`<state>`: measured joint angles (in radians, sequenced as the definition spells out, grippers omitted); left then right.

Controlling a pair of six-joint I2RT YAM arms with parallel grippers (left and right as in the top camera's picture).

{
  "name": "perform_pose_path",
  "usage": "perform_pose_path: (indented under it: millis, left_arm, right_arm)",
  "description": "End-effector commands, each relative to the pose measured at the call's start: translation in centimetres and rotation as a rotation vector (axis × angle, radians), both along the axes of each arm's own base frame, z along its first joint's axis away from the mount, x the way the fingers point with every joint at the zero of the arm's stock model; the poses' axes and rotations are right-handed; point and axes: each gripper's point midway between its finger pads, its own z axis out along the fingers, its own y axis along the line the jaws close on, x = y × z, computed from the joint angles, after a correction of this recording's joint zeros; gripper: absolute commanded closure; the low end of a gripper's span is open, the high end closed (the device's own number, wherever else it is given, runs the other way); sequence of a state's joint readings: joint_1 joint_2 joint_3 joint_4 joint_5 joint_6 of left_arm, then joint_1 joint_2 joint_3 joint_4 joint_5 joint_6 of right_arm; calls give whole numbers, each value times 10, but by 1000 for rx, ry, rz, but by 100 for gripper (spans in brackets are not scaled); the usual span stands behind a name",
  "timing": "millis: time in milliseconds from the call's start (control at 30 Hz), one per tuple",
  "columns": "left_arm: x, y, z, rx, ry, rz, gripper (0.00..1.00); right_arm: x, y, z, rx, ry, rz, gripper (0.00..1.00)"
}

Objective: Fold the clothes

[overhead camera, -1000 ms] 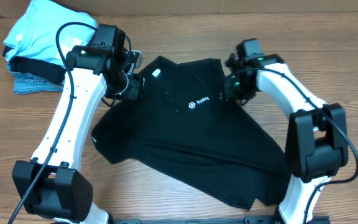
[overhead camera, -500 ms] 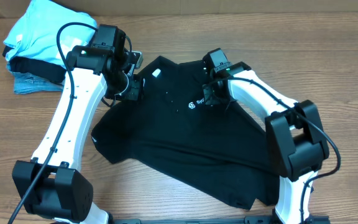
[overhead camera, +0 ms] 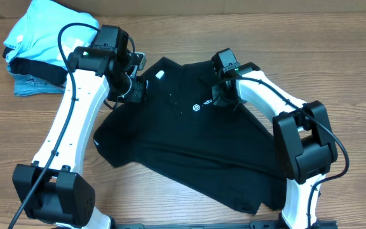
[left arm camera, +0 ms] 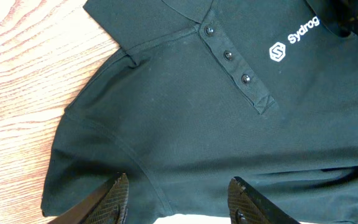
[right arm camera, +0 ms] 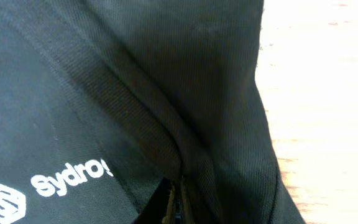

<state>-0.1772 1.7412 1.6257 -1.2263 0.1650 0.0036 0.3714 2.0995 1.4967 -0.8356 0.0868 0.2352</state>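
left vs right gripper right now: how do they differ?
Jaws: the left gripper stands open, fingers apart over flat cloth; the right gripper is shut.
Hold: the left grips nothing that shows; the right pinches a raised ridge of the black shirt.
Place: the left sits at the shoulder beside the collar; the right sits on the chest, next to the white logo.
Shared: both are over the shirt's upper part.

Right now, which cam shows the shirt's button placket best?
Left wrist: the button placket lies unobstructed, sharp and in full. Overhead shows it only as faint specks on the black shirt. Right wrist misses it, showing just bunched fabric and the logo.
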Motion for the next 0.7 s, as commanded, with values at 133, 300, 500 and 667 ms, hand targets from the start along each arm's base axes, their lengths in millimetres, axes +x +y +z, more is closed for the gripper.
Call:
perform_pose_path:
  millis: [133, 300, 500, 667]
  left_arm:
    - [2, -3, -1, -8, -8, -24, 43]
    - [3, -4, -1, -9, -11, -24, 43]
    - [7, -4, 0, -12, -30, -25, 43]
    - [15, -8, -2, -11, -69, -61, 37]
  right_arm:
    - [50, -35, 73, 9, -156, -108, 96]
    - [84, -90, 97, 4, -266, -239, 96]
    - [98, -149, 103, 74, -302, -419, 37]
    - [77, -161, 104, 192, -190, -447, 42]
